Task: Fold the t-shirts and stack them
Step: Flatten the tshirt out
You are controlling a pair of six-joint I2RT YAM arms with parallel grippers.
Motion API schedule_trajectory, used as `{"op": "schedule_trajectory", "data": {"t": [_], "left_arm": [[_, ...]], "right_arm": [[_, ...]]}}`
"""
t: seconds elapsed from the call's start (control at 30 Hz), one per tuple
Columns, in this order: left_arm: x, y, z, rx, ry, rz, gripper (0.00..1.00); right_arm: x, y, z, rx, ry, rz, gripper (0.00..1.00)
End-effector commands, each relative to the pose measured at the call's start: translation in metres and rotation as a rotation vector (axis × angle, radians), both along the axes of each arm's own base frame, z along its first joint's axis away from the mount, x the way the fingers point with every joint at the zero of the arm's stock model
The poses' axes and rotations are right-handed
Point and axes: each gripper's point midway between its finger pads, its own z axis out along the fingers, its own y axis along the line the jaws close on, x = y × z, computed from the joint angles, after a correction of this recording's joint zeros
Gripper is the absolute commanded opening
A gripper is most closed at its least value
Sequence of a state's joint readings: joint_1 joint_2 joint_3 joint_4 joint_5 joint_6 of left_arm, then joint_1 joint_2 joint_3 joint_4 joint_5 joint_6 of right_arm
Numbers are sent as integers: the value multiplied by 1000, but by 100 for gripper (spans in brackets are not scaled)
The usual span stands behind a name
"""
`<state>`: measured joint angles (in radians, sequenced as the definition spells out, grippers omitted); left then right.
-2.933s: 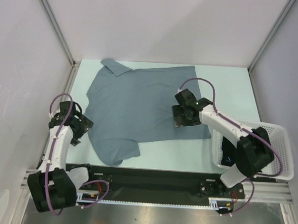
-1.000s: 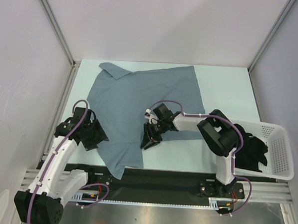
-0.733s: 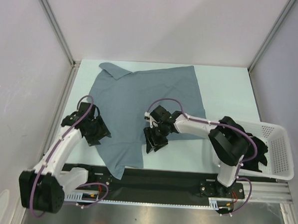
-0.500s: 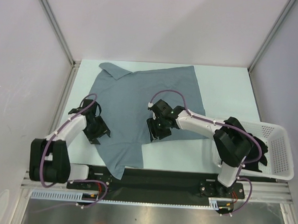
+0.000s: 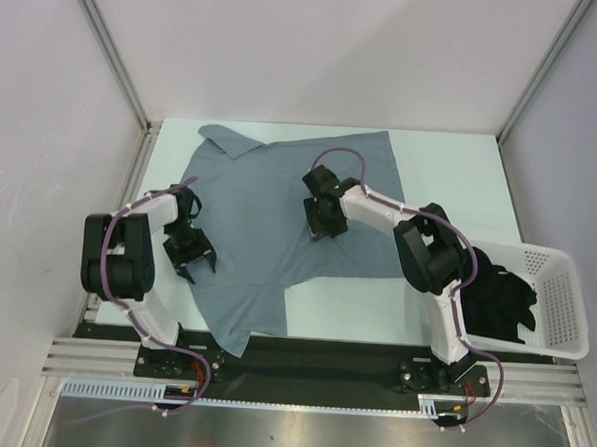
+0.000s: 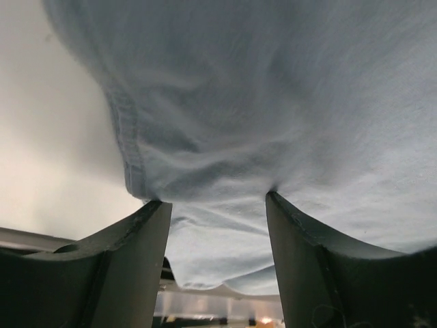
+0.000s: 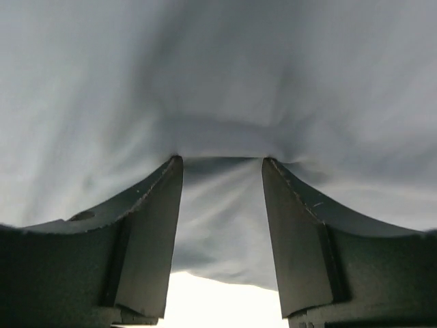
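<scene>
Pale mint-green tabletop (image 5: 451, 171) carries the slate grey-blue, short-sleeved cloth shirt (image 5: 260, 191), spread nearly flat across its left and middle part, with one sleeve folded over at the far left corner and the other (image 5: 242, 316) reaching the near edge. On the shirt's middle, the right gripper (image 5: 321, 230) presses down with its jaws apart; the right wrist view shows its two dark fingers (image 7: 147, 232) spread, a soft pucker of the grey-blue cloth at their tips, and nothing pinched between them, so the grip is released. At the shirt's left edge, near the sleeve, the left gripper (image 5: 194, 261) also stands with its jaws spread; in the left wrist view its dark fingers (image 6: 123, 260) rest against the cloth, the stitched hem (image 6: 130, 150) runs down just beside the left finger, and the fabric lies loose in the gap, not clamped. Well apart from the grey-blue shirt, at the table's right near corner, the black cloth shirt (image 5: 495, 299) lies crumpled inside the white plastic lattice basket (image 5: 563, 297). Plain white walls (image 5: 317, 54) with metal corner rails enclose the table on three sides.
</scene>
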<state>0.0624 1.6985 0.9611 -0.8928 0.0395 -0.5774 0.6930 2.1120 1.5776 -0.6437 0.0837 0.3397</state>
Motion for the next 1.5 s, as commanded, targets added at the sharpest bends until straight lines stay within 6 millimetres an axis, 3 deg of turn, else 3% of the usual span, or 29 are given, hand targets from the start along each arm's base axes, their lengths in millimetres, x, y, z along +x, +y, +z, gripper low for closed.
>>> {"op": "schedule_trajectory", "data": {"t": [0.0,0.07,0.13,0.2,0.3,0.33,0.37,0.4,0.43,0.47,0.5,0.53,0.6,0.77,0.8,0.93,1.1,1.2,1.37,1.47], "left_arm": [[77,37,-13,146,-194,-42,63],[87,41,-9,168,-207,-62,63],[97,52,10,233,-246,-81,64],[103,54,43,280,-337,-101,68],[87,44,77,317,-398,-119,77],[79,30,102,309,-470,-137,78],[65,22,100,299,-468,-143,79],[56,14,106,279,-498,-124,79],[43,6,117,254,-538,-116,79],[26,-5,109,229,-524,-128,79],[17,-13,107,198,-536,-108,79],[10,-30,105,130,-553,-129,77],[-12,-44,93,51,-541,-109,68],[-47,-76,70,-31,-427,-153,61],[-50,-80,67,-33,-410,-133,60],[-63,-98,51,-39,-331,-166,61],[-85,-78,25,89,-180,-106,61],[-98,-77,15,87,-124,-89,63],[-117,-76,-2,81,-46,-31,65],[-140,-69,-14,105,47,5,65]], "right_arm": [[39,-52,-31,-195,-14,-44,56],[53,-60,-23,-218,-34,-50,56],[57,-66,-16,-228,-27,-55,56],[59,-64,10,-216,-70,-54,57],[38,-48,38,-160,-63,-15,63],[30,-44,61,-119,-86,-3,65],[14,-29,68,-78,-77,41,68],[-4,-29,67,-72,-59,70,71],[-11,-21,87,-23,-99,95,71],[-33,-2,93,31,-85,163,72],[-54,-1,83,38,-51,205,72],[-61,10,96,90,-87,239,72],[-89,31,94,182,-31,297,70],[-126,78,84,344,72,368,52],[-131,82,72,338,103,378,44],[-152,101,46,360,167,444,30],[-164,124,37,354,154,510,26],[-166,134,30,354,163,510,25],[-167,131,-1,287,182,487,26],[-174,123,-18,231,194,491,27]]}}
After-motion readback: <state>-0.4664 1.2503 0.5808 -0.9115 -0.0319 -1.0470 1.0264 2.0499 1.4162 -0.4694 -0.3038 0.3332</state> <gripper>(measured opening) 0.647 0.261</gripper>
